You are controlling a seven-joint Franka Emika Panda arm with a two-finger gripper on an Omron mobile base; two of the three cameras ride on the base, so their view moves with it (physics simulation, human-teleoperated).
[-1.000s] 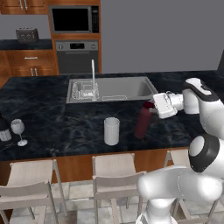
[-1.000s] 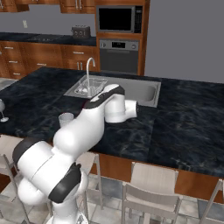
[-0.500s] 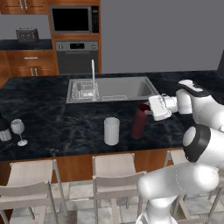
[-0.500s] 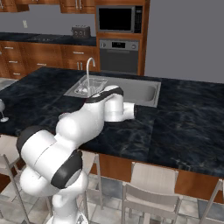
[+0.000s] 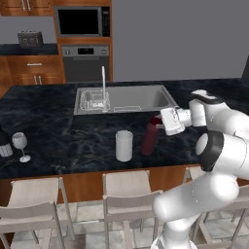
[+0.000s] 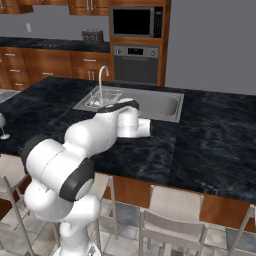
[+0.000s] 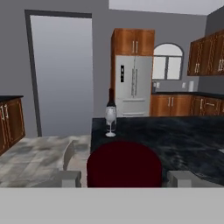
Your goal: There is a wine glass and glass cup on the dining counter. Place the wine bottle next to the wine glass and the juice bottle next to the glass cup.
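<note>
The dark-red juice bottle (image 5: 150, 139) stands upright, a little right of the whitish glass cup (image 5: 124, 145) on the dining counter (image 5: 58, 129). My gripper (image 5: 157, 122) reaches in from the right and is shut on the bottle's upper part. In the hand view its red top (image 7: 124, 164) sits between my fingertips (image 7: 66, 178). Whether the bottle's base touches the counter I cannot tell. Far left, the wine glass (image 5: 20, 144) stands beside the dark wine bottle (image 5: 4, 143), which is cut off by the frame edge. The hand view shows the wine glass (image 7: 110, 119) in front of the wine bottle (image 7: 111, 99).
A steel sink (image 5: 131, 99) with a tall tap (image 5: 103, 85) lies behind the bottle and cup. Stools (image 5: 127, 190) line the counter's near edge. My own arm (image 6: 107, 132) crosses the counter (image 6: 210, 135) in the right base view. Oven and microwave (image 5: 82, 22) stand behind.
My gripper has carried the juice bottle leftward, closer to the glass cup. The cup, wine glass and wine bottle have stayed put.
</note>
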